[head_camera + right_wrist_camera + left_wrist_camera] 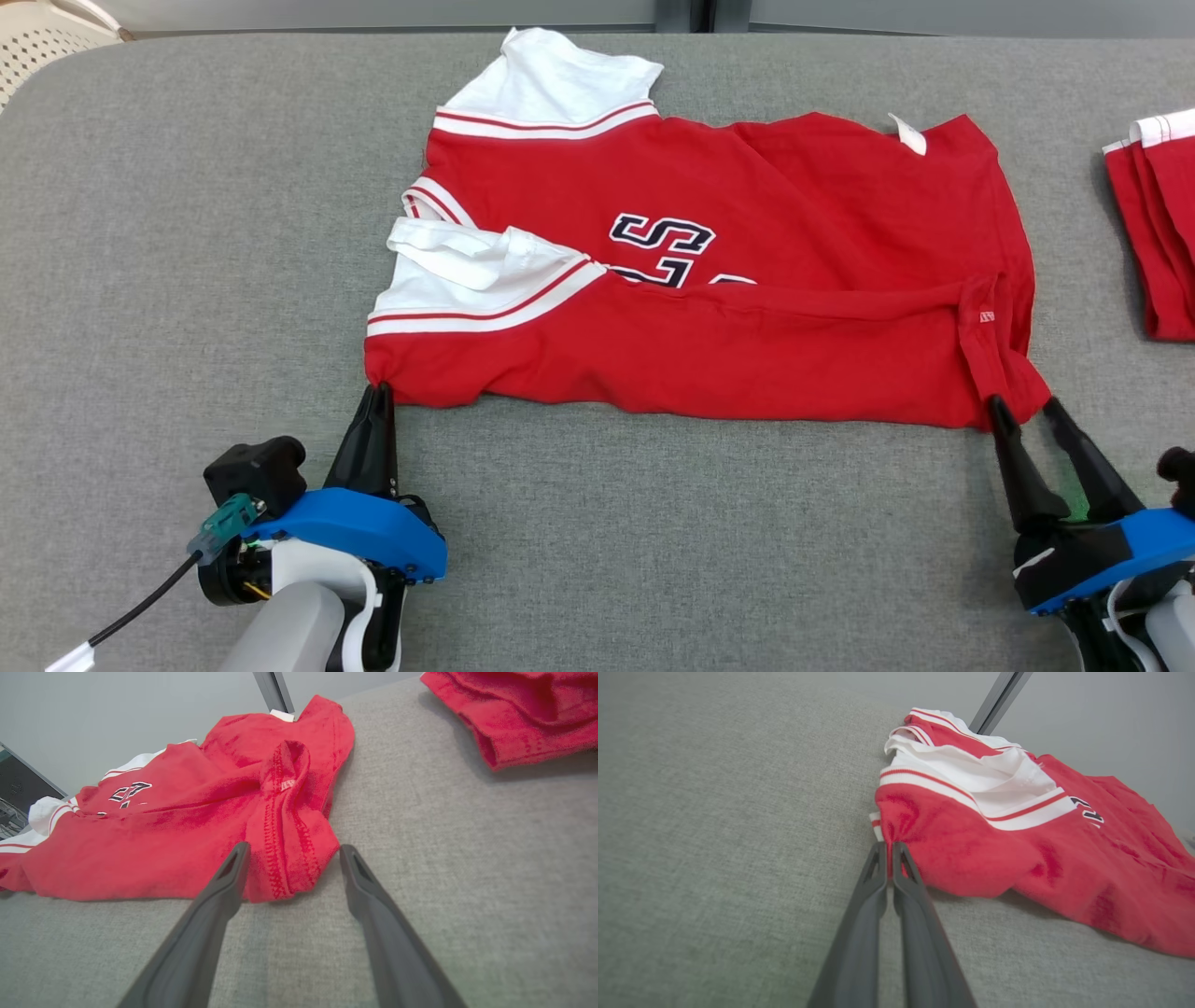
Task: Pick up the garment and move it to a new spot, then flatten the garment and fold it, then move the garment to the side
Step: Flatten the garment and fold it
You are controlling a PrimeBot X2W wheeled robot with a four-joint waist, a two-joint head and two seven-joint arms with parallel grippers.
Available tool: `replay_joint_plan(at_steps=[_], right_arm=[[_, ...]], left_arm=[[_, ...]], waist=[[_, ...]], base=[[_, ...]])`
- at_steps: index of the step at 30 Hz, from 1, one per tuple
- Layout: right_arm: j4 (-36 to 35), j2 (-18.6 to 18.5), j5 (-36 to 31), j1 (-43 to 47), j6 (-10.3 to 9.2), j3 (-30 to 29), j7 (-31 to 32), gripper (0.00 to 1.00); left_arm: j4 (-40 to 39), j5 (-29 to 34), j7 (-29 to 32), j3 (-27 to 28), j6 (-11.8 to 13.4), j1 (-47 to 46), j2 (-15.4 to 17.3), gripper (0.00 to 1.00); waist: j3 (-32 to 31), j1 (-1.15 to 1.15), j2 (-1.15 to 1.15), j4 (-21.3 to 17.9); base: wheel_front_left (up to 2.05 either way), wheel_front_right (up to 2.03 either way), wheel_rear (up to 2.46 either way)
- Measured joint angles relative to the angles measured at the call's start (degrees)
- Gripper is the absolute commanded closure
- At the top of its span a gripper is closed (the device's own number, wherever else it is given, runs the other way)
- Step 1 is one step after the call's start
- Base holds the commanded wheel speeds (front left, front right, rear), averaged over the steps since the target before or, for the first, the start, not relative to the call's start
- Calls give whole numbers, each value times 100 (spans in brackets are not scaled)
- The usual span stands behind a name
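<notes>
Body of the garment (747, 233) was red; sleeves (551, 79) were white, each closed by a white band carrying one thin red stripe; chest lettering (665, 245) was dark navy with white outline; tag (907, 133) was white; table cover (187, 233) was mid-grey, finely flecked weave; second garment (1162, 243) was red with white trim; left gripper (378, 390) and right gripper (1022, 403) had black fingers (369, 448) and blue housings (355, 532); forearm (289, 625) was pale grey; connector (224, 525) was teal-green; cable (140, 607) was black; chair (37, 37) was cream, perforated in a lattice.
</notes>
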Motion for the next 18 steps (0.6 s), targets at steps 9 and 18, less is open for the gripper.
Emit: replay_joint_plan(at_steps=[9, 18], right_arm=[[528, 136, -338, -149, 0, 89, 127, 100], [146, -85, -188, 78, 1, 109, -20, 100]], left_arm=[[58, 81, -186, 30, -136, -40, 52, 100], [-231, 65, -225, 104, -233, 237, 258, 100]], waist=[[-102, 0, -1, 86], [-274, 0, -1, 74]], base=[[0, 0, 0], [0, 0, 0]])
